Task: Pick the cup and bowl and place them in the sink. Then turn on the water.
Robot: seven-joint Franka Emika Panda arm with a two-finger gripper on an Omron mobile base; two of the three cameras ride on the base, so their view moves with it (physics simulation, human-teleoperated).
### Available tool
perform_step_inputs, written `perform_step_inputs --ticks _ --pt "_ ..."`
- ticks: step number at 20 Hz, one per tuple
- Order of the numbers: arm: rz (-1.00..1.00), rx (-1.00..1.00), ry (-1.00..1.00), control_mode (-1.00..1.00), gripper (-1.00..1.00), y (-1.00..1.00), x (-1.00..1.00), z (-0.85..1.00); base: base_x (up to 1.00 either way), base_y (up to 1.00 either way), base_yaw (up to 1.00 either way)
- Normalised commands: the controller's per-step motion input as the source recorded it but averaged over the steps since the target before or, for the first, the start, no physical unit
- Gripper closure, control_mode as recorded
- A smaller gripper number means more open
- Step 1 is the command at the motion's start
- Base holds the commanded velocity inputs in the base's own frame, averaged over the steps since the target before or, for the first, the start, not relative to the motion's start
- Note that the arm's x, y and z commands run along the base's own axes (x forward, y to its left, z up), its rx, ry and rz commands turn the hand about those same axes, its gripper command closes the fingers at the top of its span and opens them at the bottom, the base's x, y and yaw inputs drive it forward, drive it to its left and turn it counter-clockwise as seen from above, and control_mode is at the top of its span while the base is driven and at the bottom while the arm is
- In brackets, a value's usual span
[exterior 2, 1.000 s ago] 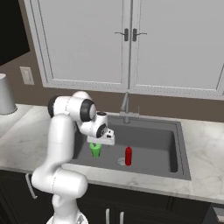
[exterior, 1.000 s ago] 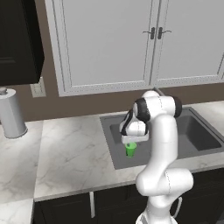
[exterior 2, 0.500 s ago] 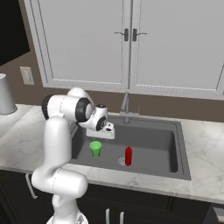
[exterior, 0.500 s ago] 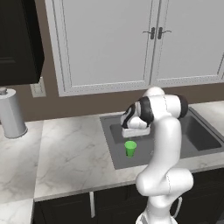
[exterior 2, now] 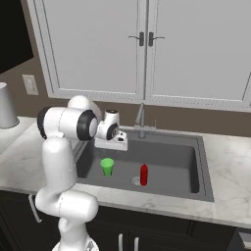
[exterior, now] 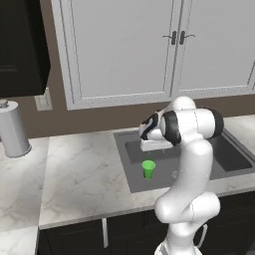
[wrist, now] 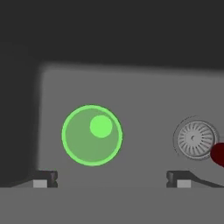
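Green cup stands upright on the sink floor, near the basin's left wall, apart from it, bare floor all round. Round drain sits well to its right w/ a small red bottle just beside the drain. I see my gripper above the cup, jaws spread wide, nothing held. Faucet rises at the back edge; marble counter lies left of the basin.
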Motion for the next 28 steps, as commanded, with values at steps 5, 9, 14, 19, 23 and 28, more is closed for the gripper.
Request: perform_step_inputs --ticks 5,9,14,19,23,28 --pt "0.0 0.0 0.0 -1.0 -1.0 0.0 -0.45 0.46 0.0 0.0 0.0" --pt "0.0 0.0 -0.02 -1.0 -1.0 0.0 -0.56 0.54 0.0 0.0 0.0" --pt "0.0 0.0 -0.01 -1.0 -1.0 0.0 -0.53 0.56 0.0 0.0 0.0" --pt "0.0 0.0 -0.01 -1.0 -1.0 0.0 -0.58 0.56 0.0 0.0 0.0" --pt "0.0 0.0 -0.02 -1.0 -1.0 0.0 -0.65 0.56 0.0 0.0 0.0" --pt "0.0 0.0 -0.03 -1.0 -1.0 0.0 -0.61 0.62 0.0 0.0 0.0"
